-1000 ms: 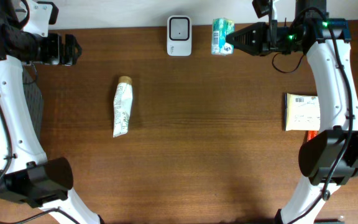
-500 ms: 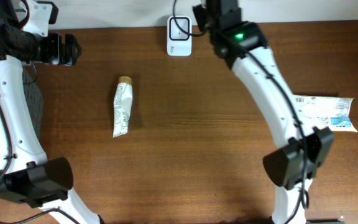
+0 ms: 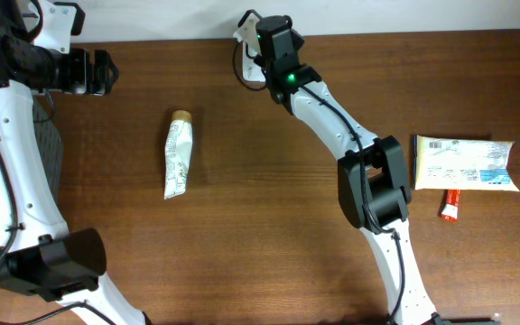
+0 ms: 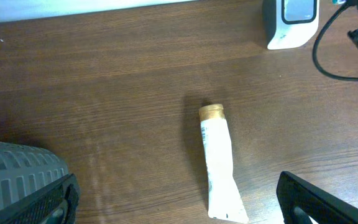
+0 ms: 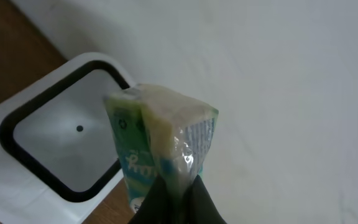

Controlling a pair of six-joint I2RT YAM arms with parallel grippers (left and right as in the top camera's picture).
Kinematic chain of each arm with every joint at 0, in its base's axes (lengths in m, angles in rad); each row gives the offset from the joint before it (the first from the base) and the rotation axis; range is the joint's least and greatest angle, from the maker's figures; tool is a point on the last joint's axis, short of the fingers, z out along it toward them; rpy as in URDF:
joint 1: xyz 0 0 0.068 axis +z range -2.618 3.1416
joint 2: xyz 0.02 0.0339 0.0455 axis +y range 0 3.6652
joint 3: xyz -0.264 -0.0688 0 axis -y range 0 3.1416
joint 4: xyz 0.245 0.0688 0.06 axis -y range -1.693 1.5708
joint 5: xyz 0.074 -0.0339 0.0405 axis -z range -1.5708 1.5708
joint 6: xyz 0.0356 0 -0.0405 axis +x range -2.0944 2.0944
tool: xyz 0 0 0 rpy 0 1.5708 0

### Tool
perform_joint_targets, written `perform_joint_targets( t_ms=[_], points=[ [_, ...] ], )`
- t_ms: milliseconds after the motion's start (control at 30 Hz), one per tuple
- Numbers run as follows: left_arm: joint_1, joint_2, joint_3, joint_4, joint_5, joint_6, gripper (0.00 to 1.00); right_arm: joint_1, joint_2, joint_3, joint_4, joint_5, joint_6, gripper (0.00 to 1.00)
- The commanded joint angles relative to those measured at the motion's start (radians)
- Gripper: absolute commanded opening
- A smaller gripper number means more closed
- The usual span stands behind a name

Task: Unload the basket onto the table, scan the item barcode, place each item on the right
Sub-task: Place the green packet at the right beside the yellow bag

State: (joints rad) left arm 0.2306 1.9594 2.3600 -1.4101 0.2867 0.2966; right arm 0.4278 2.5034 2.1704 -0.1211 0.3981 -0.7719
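Against white wall (image 5: 291,74), wood table (image 3: 269,208), right hand (image 5: 173,198) pinching green packet (image 5: 160,137) at scanner (image 5: 61,143), left hand (image 3: 102,72) released.

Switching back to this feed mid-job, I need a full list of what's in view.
tube: 1, white with tan cap, lying left of centre
scanner: 1, white, back edge of the table
packet: 1, green, held over the scanner
flat pack: 1, white and blue, right side
small item: 1, red, just in front of the flat pack
table: 1, brown wood
left gripper: 1, open and empty, back left
right gripper: 1, shut on the packet
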Motion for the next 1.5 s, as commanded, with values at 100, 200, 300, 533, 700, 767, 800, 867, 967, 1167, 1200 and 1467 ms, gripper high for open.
perform_joint_targets(
  t_ms=[100, 200, 300, 533, 700, 767, 800, 867, 967, 1167, 1200, 1467],
  points=[
    [0.006, -0.015, 0.005, 0.002, 0.001, 0.012, 0.99, 0.042, 0.023, 0.004, 0.006, -0.014, -0.089, 0.04],
    [0.006, -0.015, 0.005, 0.002, 0.001, 0.012, 0.99, 0.043, 0.022, 0.003, 0.006, -0.014, -0.089, 0.04],
    [0.006, -0.015, 0.005, 0.002, 0.001, 0.012, 0.99, 0.052, -0.027, 0.003, -0.04, -0.017, -0.086, 0.04],
    [0.006, -0.015, 0.005, 0.002, 0.001, 0.012, 0.99, 0.076, -0.499, 0.003, -0.583, -0.084, 0.451, 0.04],
    [0.006, -0.015, 0.005, 0.002, 0.001, 0.012, 0.99, 0.026, -0.628, 0.0, -1.134, -0.083, 0.701, 0.04],
    [0.006, -0.015, 0.005, 0.002, 0.001, 0.012, 0.99, -0.023, -0.615, -0.031, -1.277, -0.079, 0.822, 0.04],
    [0.006, -0.015, 0.005, 0.002, 0.001, 0.012, 0.99, -0.068, -0.598, -0.059, -1.346, -0.079, 0.89, 0.04],
    [0.006, -0.015, 0.005, 0.002, 0.001, 0.012, 0.99, -0.14, -0.583, -0.141, -1.368, -0.08, 0.988, 0.04],
    [0.006, -0.015, 0.005, 0.002, 0.001, 0.012, 0.99, -0.262, -0.583, -0.337, -1.318, -0.081, 1.088, 0.04],
    [0.006, -0.015, 0.005, 0.002, 0.001, 0.012, 0.99, -0.397, -0.584, -0.552, -1.207, -0.077, 1.084, 0.56],
    [0.006, -0.015, 0.005, 0.002, 0.001, 0.012, 0.99, -0.401, -0.584, -0.54, -1.219, -0.082, 1.083, 0.99],
    [0.006, -0.015, 0.005, 0.002, 0.001, 0.012, 0.99, -0.279, -0.579, -0.518, -0.687, -1.149, 1.022, 0.99]
  ],
)
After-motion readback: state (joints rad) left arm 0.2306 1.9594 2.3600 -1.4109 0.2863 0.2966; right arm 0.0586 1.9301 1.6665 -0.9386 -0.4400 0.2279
